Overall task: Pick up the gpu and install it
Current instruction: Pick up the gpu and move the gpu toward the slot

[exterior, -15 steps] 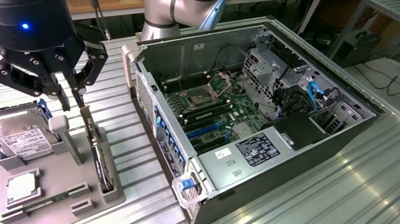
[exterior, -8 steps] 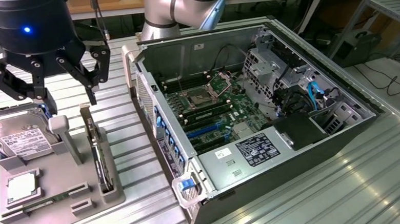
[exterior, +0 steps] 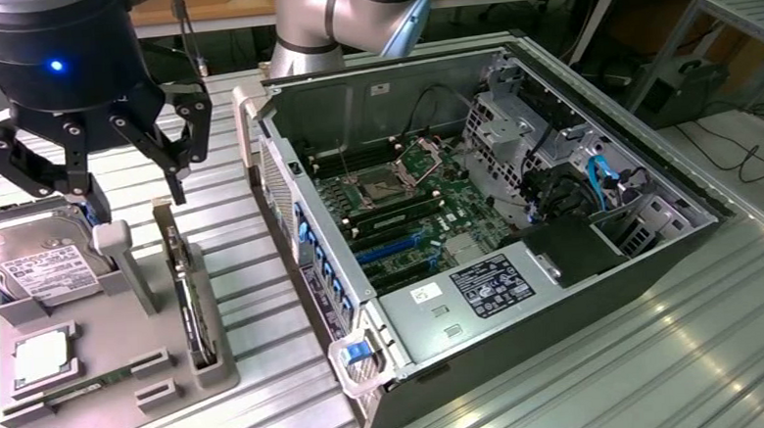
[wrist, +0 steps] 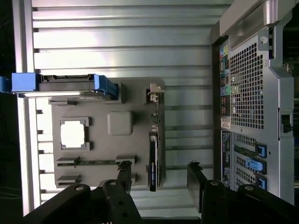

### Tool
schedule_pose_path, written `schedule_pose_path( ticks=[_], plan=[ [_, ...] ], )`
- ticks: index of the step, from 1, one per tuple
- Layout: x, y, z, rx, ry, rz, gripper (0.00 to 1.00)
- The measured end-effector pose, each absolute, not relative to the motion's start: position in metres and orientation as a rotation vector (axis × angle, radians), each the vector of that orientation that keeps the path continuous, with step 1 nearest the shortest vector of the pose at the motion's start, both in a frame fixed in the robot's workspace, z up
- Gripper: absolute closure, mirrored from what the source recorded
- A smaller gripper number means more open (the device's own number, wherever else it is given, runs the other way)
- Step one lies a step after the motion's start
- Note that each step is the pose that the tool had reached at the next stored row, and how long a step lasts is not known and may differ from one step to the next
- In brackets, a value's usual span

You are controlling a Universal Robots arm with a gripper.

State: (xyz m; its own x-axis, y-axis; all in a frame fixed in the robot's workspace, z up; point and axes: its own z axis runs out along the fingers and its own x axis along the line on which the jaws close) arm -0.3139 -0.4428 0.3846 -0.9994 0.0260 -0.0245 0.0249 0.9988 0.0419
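The gripper (exterior: 133, 198) hangs with its jaws spread wide and holds nothing; it sits at 10 o'clock in the exterior view, above the grey parts tray (exterior: 117, 395). In the wrist view the two black fingers (wrist: 125, 171) stand on either side of the gpu (wrist: 153, 161), with a clear gap on each side and no contact. The gpu (exterior: 190, 302) stands on its long edge in a slot of the tray, at 6 o'clock from the gripper in the exterior view, with its pale metal bracket (wrist: 154, 93) at the end farther from the fingers. On the same tray, at 9 o'clock from the gpu in the exterior view, rests the silver hard drive (exterior: 31, 262) with a white label and blue side rails; at 8 o'clock lies a square processor (exterior: 43, 354). The open computer case (exterior: 620, 260) lies at 3 o'clock from the tray, side panel off, with the green motherboard (exterior: 401, 208) exposed. Tray and case rest on a ribbed aluminium table (exterior: 678, 355).
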Motion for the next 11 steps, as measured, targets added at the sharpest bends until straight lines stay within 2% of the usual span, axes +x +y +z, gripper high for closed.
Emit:
schedule_pose_path(
  ticks=[11],
  plan=[
    [-0.3138, -0.4428, 0.3774, 0.039, 3.115, 0.065, 0.4]
  ],
)
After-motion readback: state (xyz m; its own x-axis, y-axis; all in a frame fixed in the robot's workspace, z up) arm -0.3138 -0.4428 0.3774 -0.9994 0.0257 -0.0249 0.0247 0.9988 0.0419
